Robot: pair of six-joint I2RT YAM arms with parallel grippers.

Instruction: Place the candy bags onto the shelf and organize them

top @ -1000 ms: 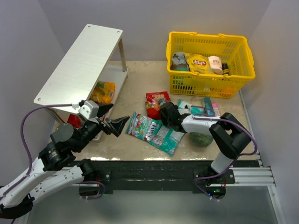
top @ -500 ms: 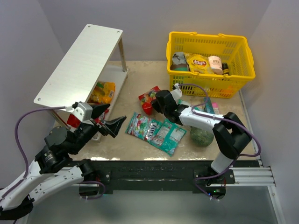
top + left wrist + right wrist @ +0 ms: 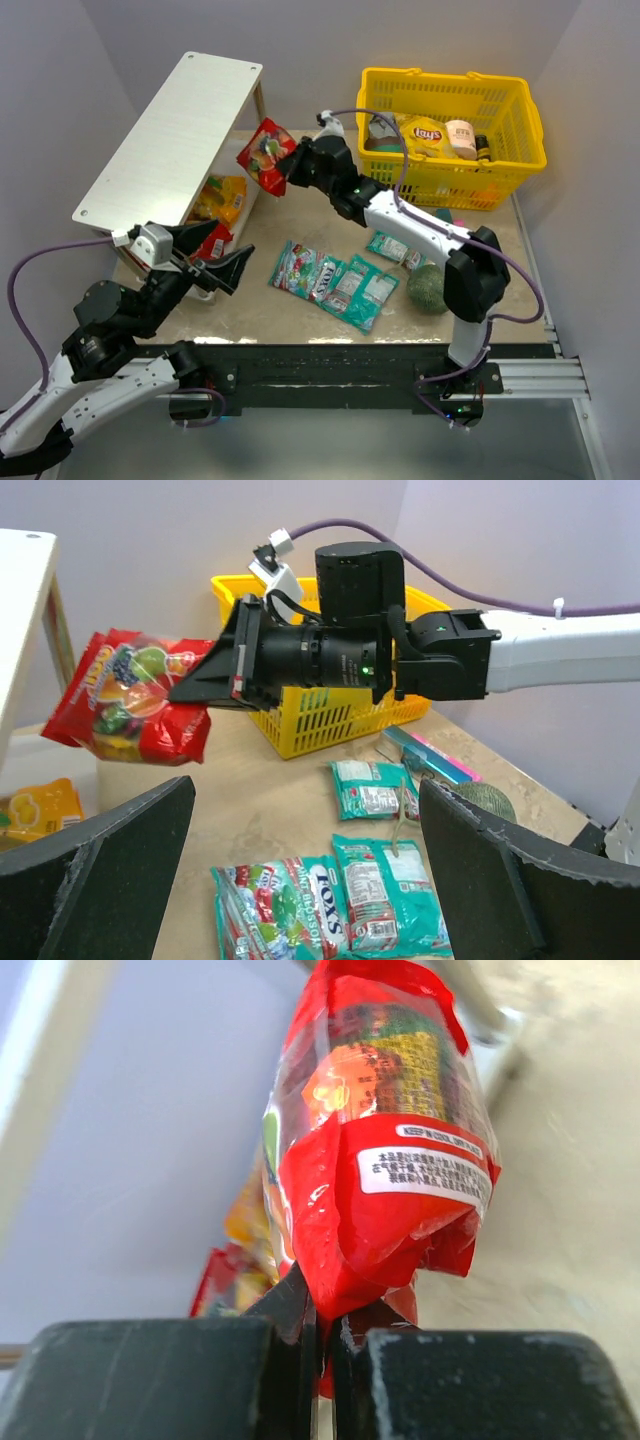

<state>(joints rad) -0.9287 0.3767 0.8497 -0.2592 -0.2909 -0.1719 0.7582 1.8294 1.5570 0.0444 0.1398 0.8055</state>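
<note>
The right gripper (image 3: 325, 1312) has its jaws pressed together on the crimped end seam of a red fruit-candy bag (image 3: 385, 1160). Only the edge is pinched, so the body of the packet stands free beyond the fingertips. A grip that thin probably suits sliding the bag in flat between two boards, though the packet can swing or twist on it.

In the top view the red bag hangs in the air, clear of the table, just off the far end of the shelf (image 3: 170, 130) and beside its rear leg. The right arm is stretched long across the table to reach it. The lower tier already holds a yellow-orange bag (image 3: 222, 194) and another red bag (image 3: 212, 241), so that tier looks like the target.

The left gripper (image 3: 232, 252) has its jaws spread wide and grips nothing. It hovers near the shelf's near end and points across the table, apparently keeping out of the right arm's path.

On the table lie a Fox's bag (image 3: 298, 268) and overlapping teal bags (image 3: 358, 288), with a small teal bag (image 3: 396, 248) near the dark green ball (image 3: 430, 288). All wait their turn. The yellow basket (image 3: 445, 76) with its Lay's chip bag (image 3: 423, 131) sits at the far right, apart from the job.
</note>
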